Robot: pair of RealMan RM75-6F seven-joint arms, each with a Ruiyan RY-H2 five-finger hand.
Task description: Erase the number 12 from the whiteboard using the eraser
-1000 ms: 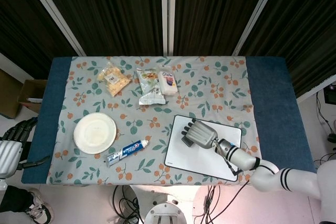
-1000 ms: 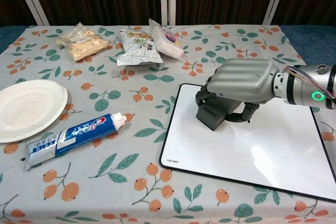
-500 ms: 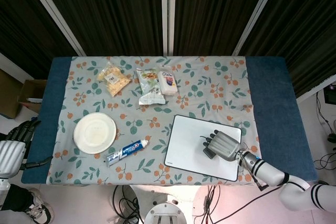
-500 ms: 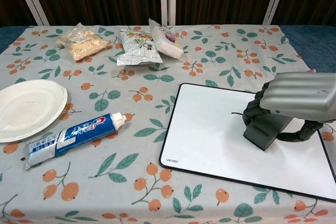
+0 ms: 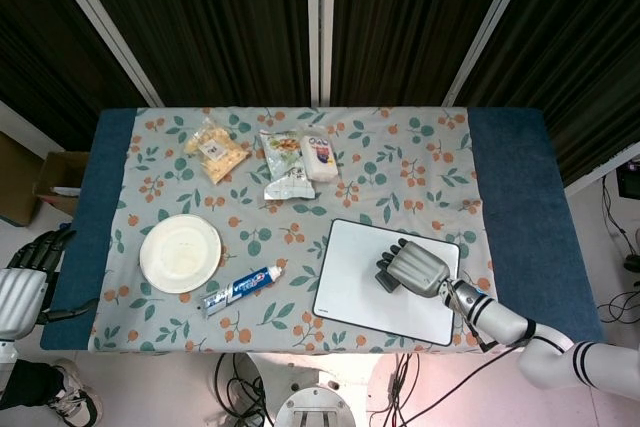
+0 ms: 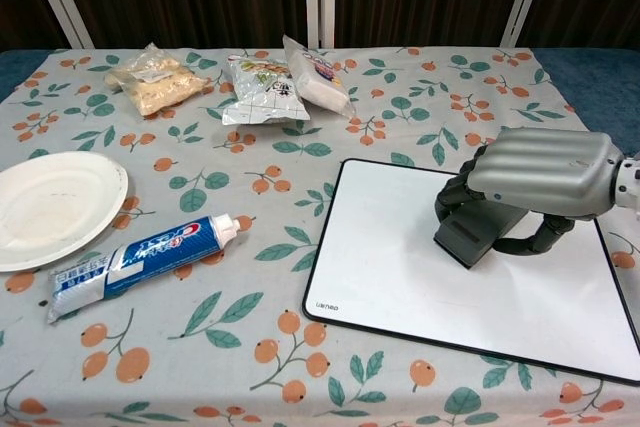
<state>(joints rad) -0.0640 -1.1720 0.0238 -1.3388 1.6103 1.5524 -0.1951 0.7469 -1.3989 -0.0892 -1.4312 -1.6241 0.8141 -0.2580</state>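
The whiteboard (image 5: 350, 277) (image 6: 400, 257) lies flat on the floral cloth at the front right; its visible surface shows no writing. My right hand (image 5: 415, 267) (image 6: 540, 172) grips a dark grey eraser (image 6: 470, 232) (image 5: 384, 278) and presses it onto the board's middle-right area. The hand covers the top of the eraser. My left hand (image 5: 25, 277) hangs off the table's left edge, fingers apart, holding nothing; the chest view does not show it.
A white paper plate (image 5: 180, 253) (image 6: 45, 207) and a toothpaste tube (image 5: 243, 287) (image 6: 145, 262) lie left of the board. Three snack packets (image 5: 290, 162) (image 6: 260, 82) sit at the back. A cardboard box (image 5: 58, 179) stands beside the table's left edge.
My right hand swept the eraser from the board's upper left to its right side, then came back a little toward the middle. The left hand barely moved.
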